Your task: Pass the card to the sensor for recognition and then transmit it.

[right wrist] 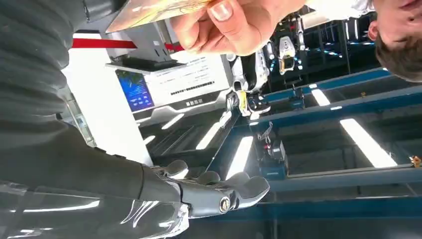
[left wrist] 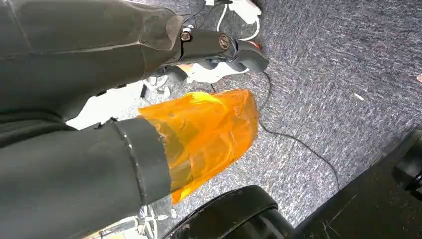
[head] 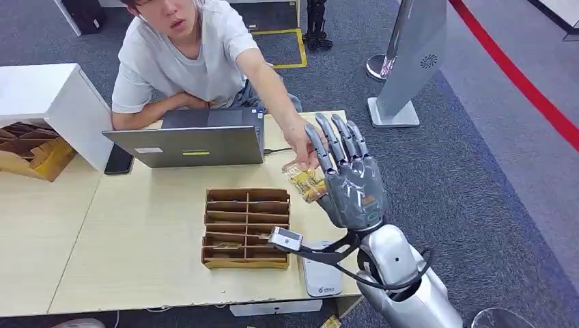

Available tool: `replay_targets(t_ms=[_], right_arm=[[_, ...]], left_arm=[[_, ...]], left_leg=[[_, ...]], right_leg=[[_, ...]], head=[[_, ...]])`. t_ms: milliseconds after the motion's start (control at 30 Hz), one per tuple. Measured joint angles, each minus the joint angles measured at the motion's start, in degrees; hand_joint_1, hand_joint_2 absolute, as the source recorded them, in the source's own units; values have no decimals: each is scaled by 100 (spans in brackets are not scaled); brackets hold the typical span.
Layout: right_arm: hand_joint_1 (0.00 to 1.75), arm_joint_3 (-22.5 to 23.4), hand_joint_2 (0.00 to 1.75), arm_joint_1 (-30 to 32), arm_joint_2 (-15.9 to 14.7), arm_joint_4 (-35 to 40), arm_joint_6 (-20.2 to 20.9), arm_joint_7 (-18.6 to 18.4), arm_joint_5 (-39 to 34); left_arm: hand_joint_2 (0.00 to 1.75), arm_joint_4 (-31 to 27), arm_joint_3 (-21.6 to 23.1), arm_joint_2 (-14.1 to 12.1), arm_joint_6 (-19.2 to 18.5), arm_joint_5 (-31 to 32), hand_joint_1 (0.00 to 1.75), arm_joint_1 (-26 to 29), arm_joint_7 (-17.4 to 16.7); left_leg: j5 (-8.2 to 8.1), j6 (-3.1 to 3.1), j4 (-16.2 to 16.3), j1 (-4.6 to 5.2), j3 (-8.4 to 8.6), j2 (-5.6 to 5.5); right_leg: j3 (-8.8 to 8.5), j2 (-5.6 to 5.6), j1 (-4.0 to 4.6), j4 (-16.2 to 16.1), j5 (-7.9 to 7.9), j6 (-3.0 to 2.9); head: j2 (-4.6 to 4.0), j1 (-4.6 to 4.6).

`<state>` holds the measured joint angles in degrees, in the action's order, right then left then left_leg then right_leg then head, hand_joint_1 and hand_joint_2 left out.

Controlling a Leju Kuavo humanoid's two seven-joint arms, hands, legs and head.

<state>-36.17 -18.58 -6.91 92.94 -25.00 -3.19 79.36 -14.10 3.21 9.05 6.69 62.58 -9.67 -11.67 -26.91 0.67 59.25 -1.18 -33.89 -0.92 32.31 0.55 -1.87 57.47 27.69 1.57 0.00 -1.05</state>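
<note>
On the left stood one white cabinet (head: 48, 96) with cardboard pieces (head: 31, 154) beneath it. One person (head: 184, 58) sat behind the pale wooden table (head: 136, 239), on which lay one black phone (head: 119, 160), one open grey laptop (head: 194, 140) and one brown cardboard tray (head: 246, 227) of slotted compartments. Just right of the tray lay one white card sensor (head: 321, 277), with my right wrist camera (head: 285, 238) above it. The person's hand (head: 298, 140) reached across and gripped the one yellow-patterned card (head: 305, 183), beside the right hand (head: 349, 179), which was wide open, fingers upright. Whether the left hand (left wrist: 219, 47) was wide or closed, I could not tell. One grey kiosk (head: 410, 61) stood on the carpet.
</note>
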Motion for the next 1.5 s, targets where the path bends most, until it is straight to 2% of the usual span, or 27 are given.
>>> replay_targets(t_ms=[200,233,267,300,367,400,1500], right_arm=[[0,2,175,91,-44,17,-55,2,2],[5,4,175,110,-46,24,-76,2,2],[35,11,175,127,-48,33,-87,2,0],[134,15,175,138,-50,44,-105,7,0],[168,26,175,159,-52,48,-118,22,-17],[173,33,175,171,-52,48,-118,28,-30],[175,81,175,241,-76,144,-214,203,-249]], left_arm=[[0,0,-11,-4,0,-2,0,6,0],[0,0,-11,-7,2,0,0,6,0],[0,0,-11,-7,2,0,0,6,0],[0,0,-11,-7,2,0,0,6,0],[0,0,-13,-7,2,2,0,7,0],[0,0,-13,-7,2,2,0,8,0],[0,0,-59,-9,11,37,0,15,9]], left_leg=[[0,0,0,0,0,0],[0,0,0,0,-1,0],[0,0,0,0,-1,0],[0,0,0,0,-1,0],[0,0,0,0,-1,0],[0,0,0,0,-1,0],[0,0,0,0,-1,0]], right_leg=[[0,0,0,0,0,0],[0,0,0,0,0,0],[0,0,0,0,0,0],[0,0,0,0,0,0],[0,0,0,0,0,0],[0,0,0,0,0,0],[0,0,0,0,0,0]], head=[[0,0],[0,0],[0,0],[0,0],[0,0],[0,0],[0,0]])
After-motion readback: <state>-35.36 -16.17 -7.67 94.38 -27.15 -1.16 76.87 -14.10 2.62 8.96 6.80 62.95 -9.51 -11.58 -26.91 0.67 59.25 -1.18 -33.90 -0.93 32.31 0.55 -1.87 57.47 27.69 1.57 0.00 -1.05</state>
